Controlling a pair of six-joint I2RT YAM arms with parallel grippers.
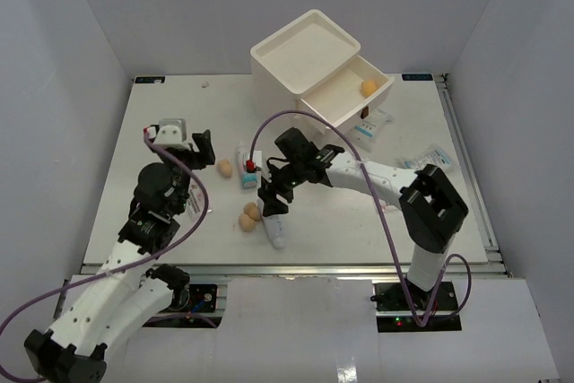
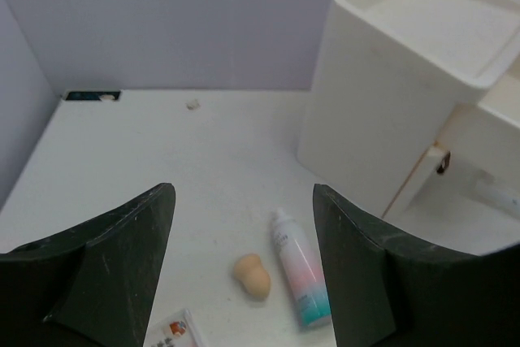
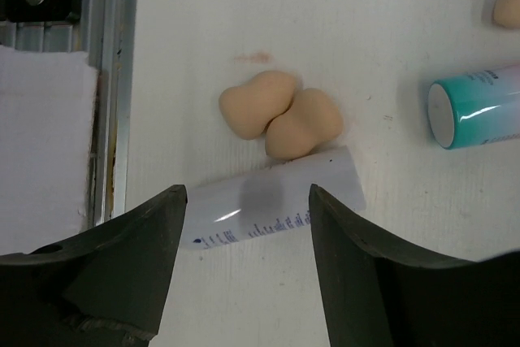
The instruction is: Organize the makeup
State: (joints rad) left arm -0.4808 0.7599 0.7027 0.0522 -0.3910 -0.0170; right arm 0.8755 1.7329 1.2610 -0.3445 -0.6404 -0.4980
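Two sponges (image 1: 250,216) lie touching each other in the lower centre of the top view, just beside a plain white tube (image 1: 277,230). The right gripper (image 1: 270,196) hangs over this tube. The left gripper (image 1: 204,144) is at the left, near a single sponge (image 1: 224,168) and the teal-capped tube (image 1: 246,170). One more sponge (image 1: 369,87) sits in the open drawer of the white box (image 1: 296,56) – sachets (image 1: 371,128) lie on the table (image 1: 179,100) to the right.

Left wrist view: the dark fingers (image 2: 122,266) stand wide apart and hold nothing; between them, lower centre, lie the single sponge and the teal-capped tube, side by side but not touching.

Right wrist view: the fingers (image 3: 366,274) are apart – the plain white tube lies across the gap, with the sponge pair just above it in the frame
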